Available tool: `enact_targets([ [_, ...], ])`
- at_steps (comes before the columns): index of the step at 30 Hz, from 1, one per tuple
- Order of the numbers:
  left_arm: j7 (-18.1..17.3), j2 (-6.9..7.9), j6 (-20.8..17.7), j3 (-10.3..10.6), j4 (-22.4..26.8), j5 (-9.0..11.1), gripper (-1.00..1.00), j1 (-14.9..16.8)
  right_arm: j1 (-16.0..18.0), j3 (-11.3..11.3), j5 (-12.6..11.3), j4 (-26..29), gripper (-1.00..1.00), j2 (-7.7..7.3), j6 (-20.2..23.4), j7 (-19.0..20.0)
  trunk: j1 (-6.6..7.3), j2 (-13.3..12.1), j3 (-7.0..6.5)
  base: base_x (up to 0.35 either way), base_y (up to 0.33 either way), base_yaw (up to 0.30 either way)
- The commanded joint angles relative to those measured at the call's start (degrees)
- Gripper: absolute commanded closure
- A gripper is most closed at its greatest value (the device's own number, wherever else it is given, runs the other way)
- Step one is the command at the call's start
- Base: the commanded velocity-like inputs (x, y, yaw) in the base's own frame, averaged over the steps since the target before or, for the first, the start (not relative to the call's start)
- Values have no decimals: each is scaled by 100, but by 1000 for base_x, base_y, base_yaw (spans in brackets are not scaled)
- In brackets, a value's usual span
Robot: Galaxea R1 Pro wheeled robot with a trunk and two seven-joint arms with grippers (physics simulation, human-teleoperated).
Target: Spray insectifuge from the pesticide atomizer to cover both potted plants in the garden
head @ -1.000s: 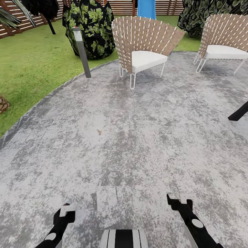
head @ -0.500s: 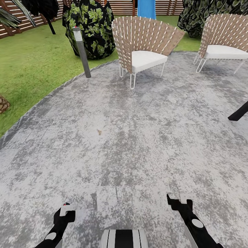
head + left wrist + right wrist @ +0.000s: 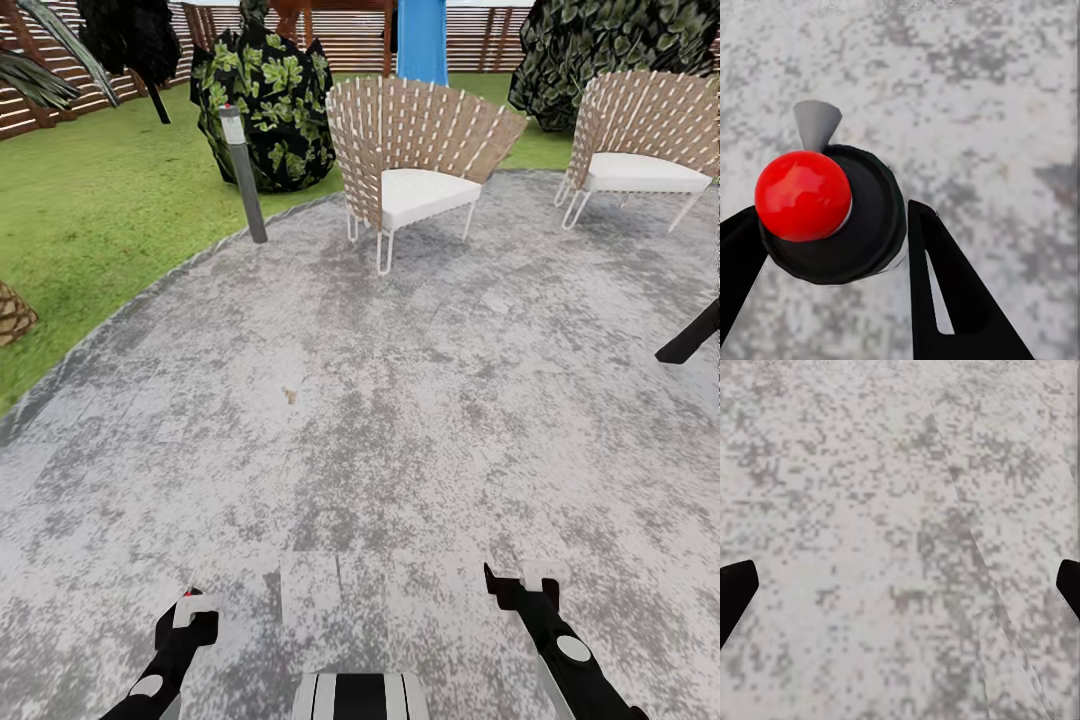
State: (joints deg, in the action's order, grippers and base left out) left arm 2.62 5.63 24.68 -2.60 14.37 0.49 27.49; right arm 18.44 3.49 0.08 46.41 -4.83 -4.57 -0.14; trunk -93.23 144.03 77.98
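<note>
The pesticide atomizer (image 3: pixel 832 217) stands between the two black fingers of my left gripper (image 3: pixel 831 214). From above it is a dark round bottle with a red ball on top and a grey nozzle. In the head view its red tip (image 3: pixel 187 597) peeks out at my left gripper (image 3: pixel 185 625), low over the mottled grey patio (image 3: pixel 380 400) of the garden. My right gripper (image 3: pixel 520 595) hangs low on the other side; the right wrist view has its fingertips (image 3: pixel 735 592) far apart with bare paving between them. The potted plants are out of view.
Two woven chairs with white seats (image 3: pixel 415 165) (image 3: pixel 640 140) stand at the patio's far edge. A grey bollard light (image 3: pixel 243 175) and a big dark bush (image 3: pixel 265 105) are at the lawn (image 3: pixel 100 200) border. A black leg (image 3: pixel 690 335) juts in at right.
The whole head picture has shifted downward, so the camera has moved and more of the fence shows. Both arms hold the same pose.
</note>
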Motion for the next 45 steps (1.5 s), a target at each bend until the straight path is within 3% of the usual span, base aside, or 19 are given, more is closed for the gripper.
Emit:
enact_targets([
  [1, 2, -1, 19, -12, -5, 4, 100, 2, 2, 1, 1, -2, -100, 0, -17, -1, 3, 0, -20, 0, 0, 0],
  [22, 21, 18, 21, -25, -26, 1, 100, -88, -8, -5, 9, -215, -100, 24, -131, -8, 57, -29, -541, 0, 0, -18],
  [26, 35, 25, 69, -29, 26, 14, 100, -339, -167, 5, 9, -558, -100, 5, -679, -14, 68, -34, -666, 0, 0, -64],
  [28, 49, 25, 197, -29, 25, 13, 100, -479, -320, 9, 6, -826, -100, 2, -1186, -18, 73, -37, -728, 0, 0, -65],
  [34, 72, -6, 469, -33, 28, 22, 100, -751, -546, 20, -23, -1891, -100, 2, -2286, -21, 88, -45, -915, 0, 0, -65],
  [39, 80, -54, 501, -52, 38, 28, 100, -788, -571, 122, -25, -2099, -100, -4, -2741, -21, 101, -51, -1071, 0, 0, -66],
  [45, 76, -26, 523, -55, -37, 30, 100, -829, -578, 164, -26, -2138, -100, -5, -2823, -21, 117, -59, -1258, 0, 0, -43],
])
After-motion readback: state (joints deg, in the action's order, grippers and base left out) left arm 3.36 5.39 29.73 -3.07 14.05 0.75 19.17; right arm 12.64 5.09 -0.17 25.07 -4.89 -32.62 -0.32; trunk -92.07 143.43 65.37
